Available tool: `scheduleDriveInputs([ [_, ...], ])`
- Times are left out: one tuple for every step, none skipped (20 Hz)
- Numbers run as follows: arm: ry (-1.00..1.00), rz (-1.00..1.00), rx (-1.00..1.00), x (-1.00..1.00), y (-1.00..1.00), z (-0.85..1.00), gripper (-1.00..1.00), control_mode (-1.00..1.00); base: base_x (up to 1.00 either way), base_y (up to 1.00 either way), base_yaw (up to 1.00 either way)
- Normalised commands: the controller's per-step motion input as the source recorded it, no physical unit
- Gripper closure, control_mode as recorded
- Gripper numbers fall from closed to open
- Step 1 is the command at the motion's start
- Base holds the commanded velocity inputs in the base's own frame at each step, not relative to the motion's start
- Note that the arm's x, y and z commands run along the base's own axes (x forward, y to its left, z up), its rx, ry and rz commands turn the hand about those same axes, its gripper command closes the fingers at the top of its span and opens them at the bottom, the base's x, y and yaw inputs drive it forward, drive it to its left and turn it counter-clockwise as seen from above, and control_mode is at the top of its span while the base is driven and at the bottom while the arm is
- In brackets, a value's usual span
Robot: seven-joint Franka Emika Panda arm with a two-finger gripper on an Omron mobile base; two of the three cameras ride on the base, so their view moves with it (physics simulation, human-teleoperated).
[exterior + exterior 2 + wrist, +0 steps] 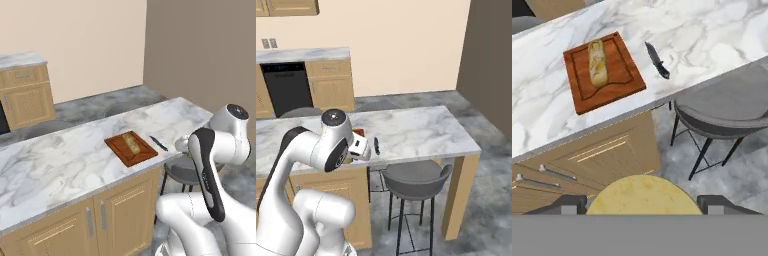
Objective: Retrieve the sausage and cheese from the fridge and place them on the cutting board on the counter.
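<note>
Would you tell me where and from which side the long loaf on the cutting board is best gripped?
Probably across the middle of the loaf, from straight above: it lies flat along the cutting board, long and narrow, sides free. The gripper now holds the cheese.

Even, soft rendered light, no glare, faint shadows, slightly blurry low-resolution pictures.

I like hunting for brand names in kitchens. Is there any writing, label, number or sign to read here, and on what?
None: no readable text anywhere.
The cutting board, the knife beside it, the counter, the black appliance at the back wall and the stool all carry plain surfaces with no lettering.
</note>
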Motion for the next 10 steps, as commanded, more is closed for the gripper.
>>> scheduleDriveInputs([
  [0.0,0.0,0.0,0.0,0.0,0.0,1.0,1.0,0.84,-0.61,0.51],
  [0.0,0.0,0.0,0.0,0.0,0.0,1.0,1.0,0.83,-0.59,0.51],
  [0.0,0.0,0.0,0.0,0.0,0.0,1.0,1.0,0.76,-0.44,0.51],
  [0.0,0.0,0.0,0.0,0.0,0.0,1.0,1.0,0.69,-0.25,0.49],
  [0.0,0.0,0.0,0.0,0.0,0.0,1.0,1.0,0.66,-0.09,0.47],
  [0.06,0.44,0.0,0.66,0.0,-0.07,1.0,-1.0,0.0,0.0,0.0],
  [0.05,0.41,0.0,0.63,0.0,-0.07,1.0,-1.0,0.0,0.0,0.0],
  [0.03,0.39,0.0,0.57,0.0,-0.08,1.0,-1.0,0.0,0.0,0.0],
  [0.01,0.35,0.0,0.56,0.06,-0.11,1.0,-1.0,0.0,0.0,0.0],
  [0.0,0.33,0.0,0.55,0.14,-0.17,1.0,-1.0,0.0,0.0,0.0],
])
